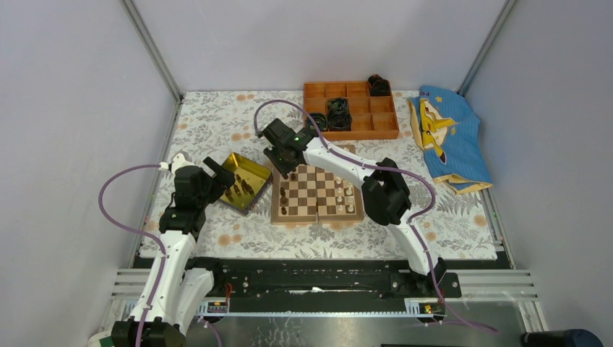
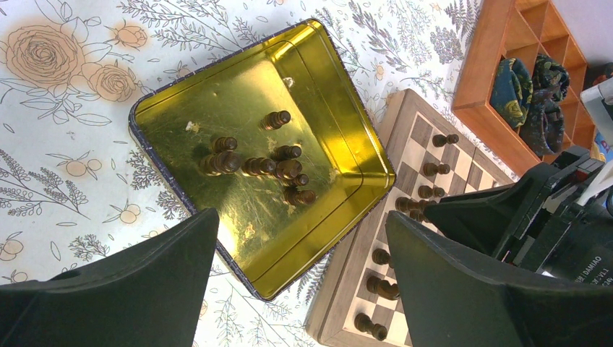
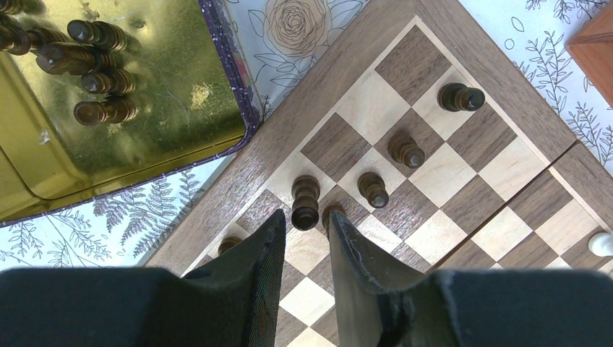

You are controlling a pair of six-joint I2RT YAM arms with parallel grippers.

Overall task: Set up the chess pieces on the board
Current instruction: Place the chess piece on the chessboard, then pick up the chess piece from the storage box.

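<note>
Top view: left gripper (image 1: 220, 172) was seen with jaws spread wide, hung over the near-left edge of the gold tray (image 1: 254, 168). A cluster of dark pieces (image 1: 238, 189) was seen in the tray just ahead of it. Right gripper (image 1: 289, 172) was pointed down at the far-left corner of the board (image 1: 318, 217). The board was square, with light and dark brown checks, a brown border and a centre seam. Dark pieces were lined along its left columns and pale pieces (image 1: 345, 196) along its right side, well away from the right gripper. An orange box (image 1: 350, 135) was seen beyond the gripper and a blue cloth (image 1: 444, 137) far to its right.

Left wrist: nothing was seen between the spread fingers (image 2: 181, 275). About ten dark pieces (image 2: 260, 165) were seen ahead of the gap, upright in the middle of the tray. The board edge (image 2: 416, 119) was seen to the right of the tray, touching it or just beside it.

Right wrist: the fingers (image 3: 264, 246) were seen narrowly apart. One dark piece (image 3: 305, 202) was upright at the mouth of the gap, and a second was tucked against the right finger. Whether either was pinched could not be told. Three more dark pieces (image 3: 373, 189) ran diagonally away up and to the right. One pale piece (image 3: 598, 243) was seen at the far right.
</note>
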